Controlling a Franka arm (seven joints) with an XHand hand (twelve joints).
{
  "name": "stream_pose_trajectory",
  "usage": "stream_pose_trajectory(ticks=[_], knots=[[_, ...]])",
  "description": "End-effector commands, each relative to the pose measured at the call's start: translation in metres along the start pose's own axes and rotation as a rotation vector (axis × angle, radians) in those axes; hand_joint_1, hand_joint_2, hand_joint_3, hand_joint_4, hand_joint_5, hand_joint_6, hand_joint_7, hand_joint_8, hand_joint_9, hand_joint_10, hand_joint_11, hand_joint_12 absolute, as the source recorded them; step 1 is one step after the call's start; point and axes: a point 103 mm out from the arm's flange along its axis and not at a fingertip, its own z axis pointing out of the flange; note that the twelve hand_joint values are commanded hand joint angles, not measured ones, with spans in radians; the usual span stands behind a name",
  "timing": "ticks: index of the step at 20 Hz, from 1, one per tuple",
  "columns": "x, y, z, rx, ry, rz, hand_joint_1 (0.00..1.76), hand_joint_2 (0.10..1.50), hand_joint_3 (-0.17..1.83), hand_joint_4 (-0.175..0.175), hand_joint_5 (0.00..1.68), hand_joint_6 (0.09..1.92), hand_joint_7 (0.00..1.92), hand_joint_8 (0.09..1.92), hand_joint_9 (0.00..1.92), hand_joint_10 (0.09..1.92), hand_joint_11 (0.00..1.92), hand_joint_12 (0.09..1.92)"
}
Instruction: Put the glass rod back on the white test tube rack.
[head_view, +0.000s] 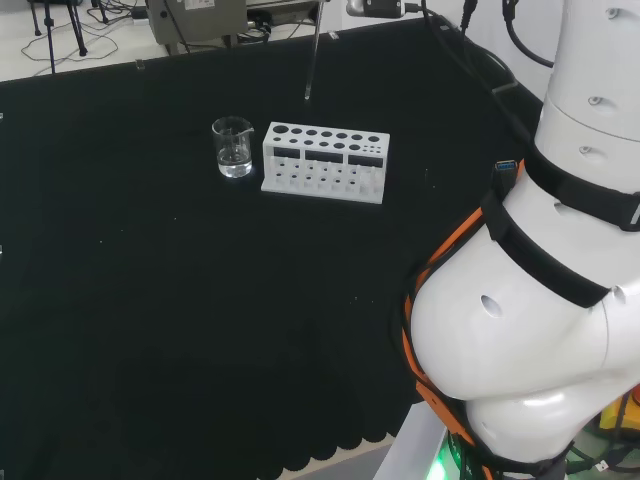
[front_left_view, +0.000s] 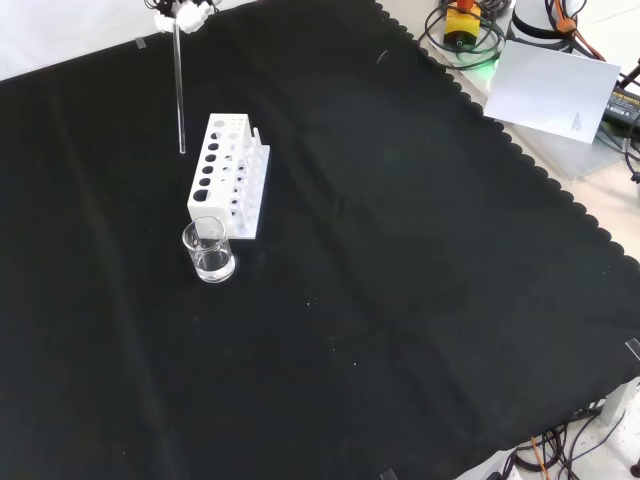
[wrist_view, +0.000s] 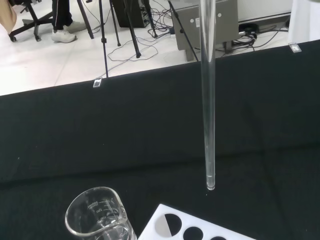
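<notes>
the hand (front_left_view: 183, 12) pinches the glass rod (front_left_view: 179, 90) by its top (stiff, slippery, likely brittle), hanging beside the white rack (front_left_view: 228, 175).

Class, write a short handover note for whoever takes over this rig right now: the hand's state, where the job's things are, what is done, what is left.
Hand: at the front view's top edge, shut on the glass rod.
Rod: hangs upright, its tip in the air beside the white test tube rack, not in a hole.
Beaker: stands on the cloth at the rack's end.
Done: rod lifted and carried near the rack.
Left: line the tip over a hole, lower, release.
</notes>
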Motion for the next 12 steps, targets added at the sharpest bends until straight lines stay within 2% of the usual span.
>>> stream_pose_trajectory(ticks=[1, 12], knots=[[0.005, -0.007, 0.004, 0.005, -0.002, -0.019, 1.31, 1.1, -0.17, -0.175, 1.37, 0.09, 1.2, 0.98, 1.71, 0.67, 1.34, 0.66], [0.024, -0.019, 0.014, 0.022, -0.002, -0.056, 1.31, 1.1, -0.17, -0.175, 1.37, 0.09, 1.2, 0.99, 1.71, 0.67, 1.34, 0.66]])
